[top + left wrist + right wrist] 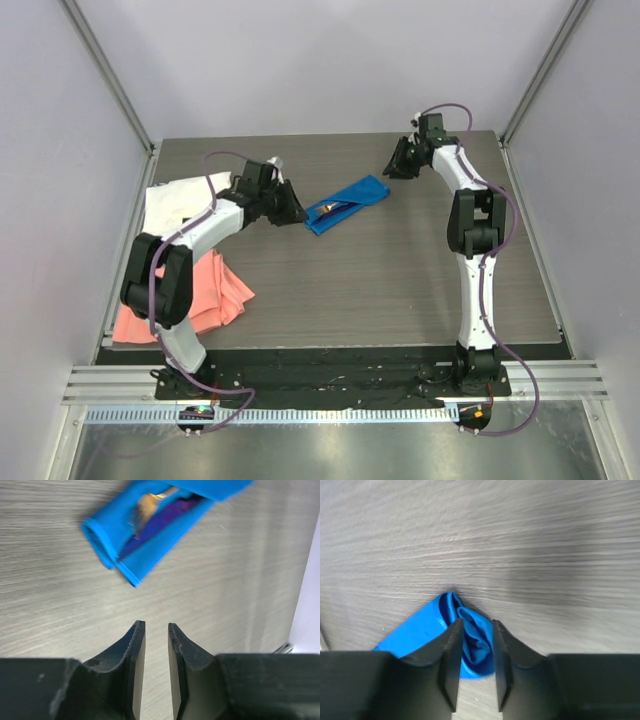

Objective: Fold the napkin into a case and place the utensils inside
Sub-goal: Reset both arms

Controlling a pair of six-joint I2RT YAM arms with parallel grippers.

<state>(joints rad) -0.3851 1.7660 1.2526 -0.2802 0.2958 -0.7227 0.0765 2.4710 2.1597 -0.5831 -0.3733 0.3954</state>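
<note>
The napkin lies as a narrow bright blue case (352,199) at the back middle of the table, slanted, its open end to the left. In the left wrist view the case (165,535) shows the purple utensil (172,515) and the tan end of the other utensil (147,502) inside its mouth. My left gripper (299,214) hangs just left of that mouth, jaws a little apart and empty (156,625). My right gripper (392,170) is by the case's right end. In its own view (477,622) the jaws stand slightly apart above the cloth tip (420,630).
A white cloth (175,205) lies at the left edge under the left arm. A salmon-pink cloth (215,290) lies nearer at the front left. Grey walls and frame posts close in the table's back and sides.
</note>
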